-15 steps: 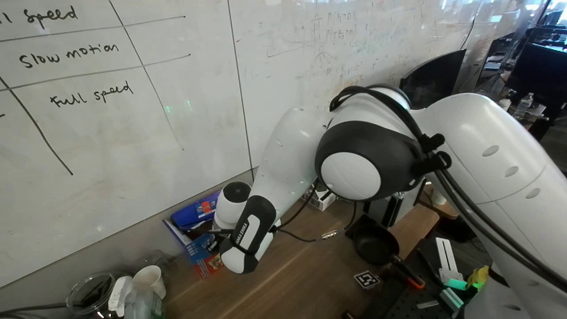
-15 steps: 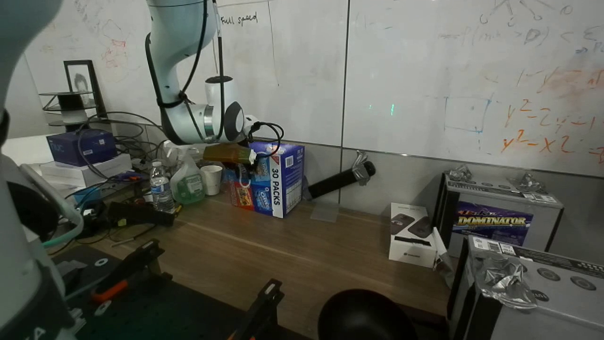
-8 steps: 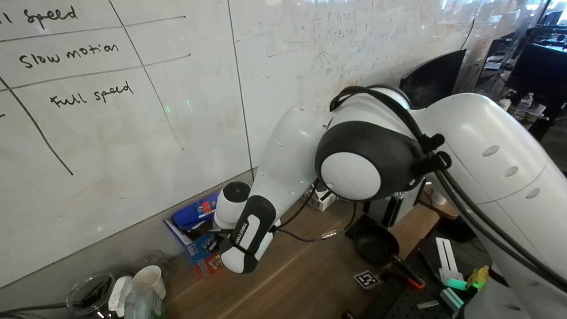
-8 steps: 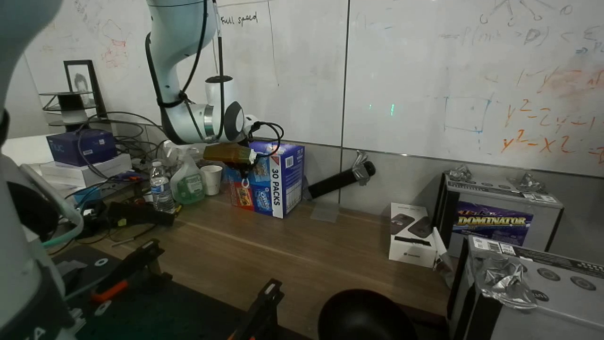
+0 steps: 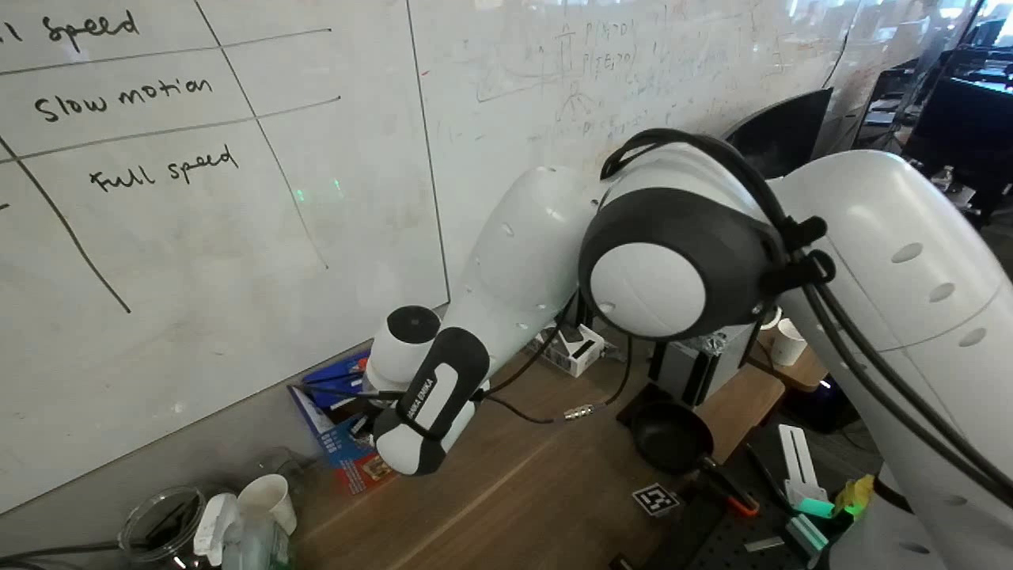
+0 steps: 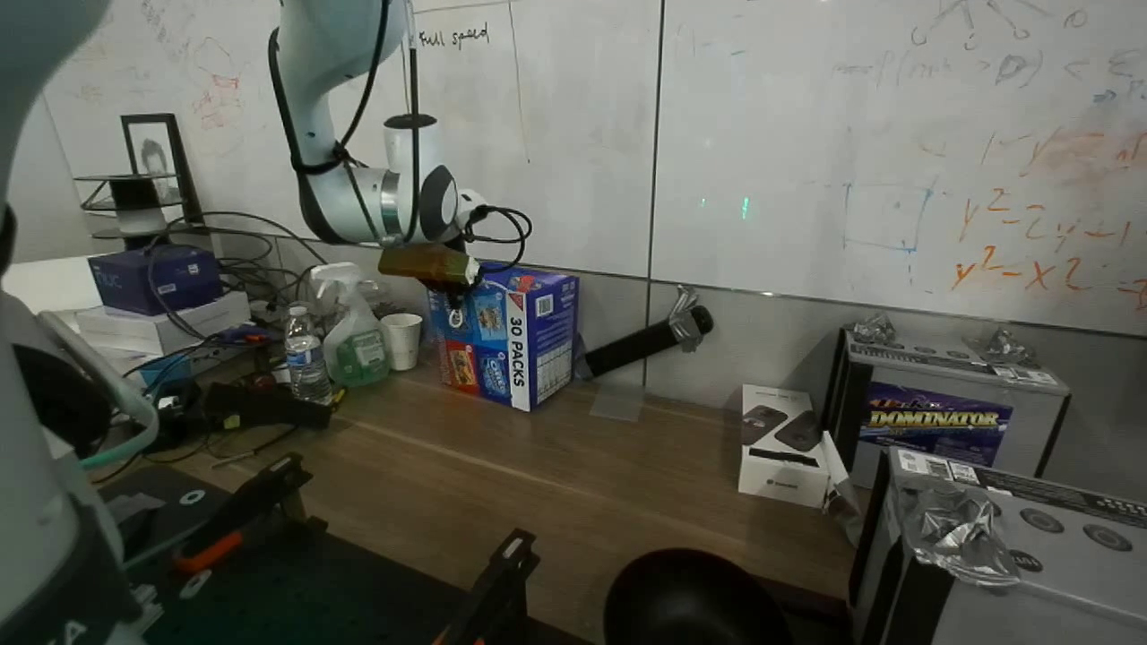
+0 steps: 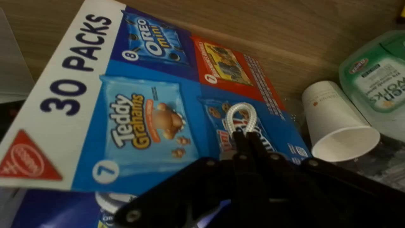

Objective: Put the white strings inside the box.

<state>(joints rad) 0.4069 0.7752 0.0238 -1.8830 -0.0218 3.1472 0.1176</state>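
In the wrist view one white string loop [image 7: 241,106] stood at 12 o'clock from the gripper [image 7: 245,136], whose jaws pinched it, nearly together, in front of one blue box [image 7: 190,104] lettered "30 PACKS", "Teddy Grahams", with one cup [image 7: 332,110] at 3 o'clock. Only an exterior view showed "DOMINATOR", on one of two grey cases [image 6: 936,443].

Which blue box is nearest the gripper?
The 30 PACKS box: the gripper, holding a white string loop, is right by it. The blue NUC box sits farther off, atop a white box.
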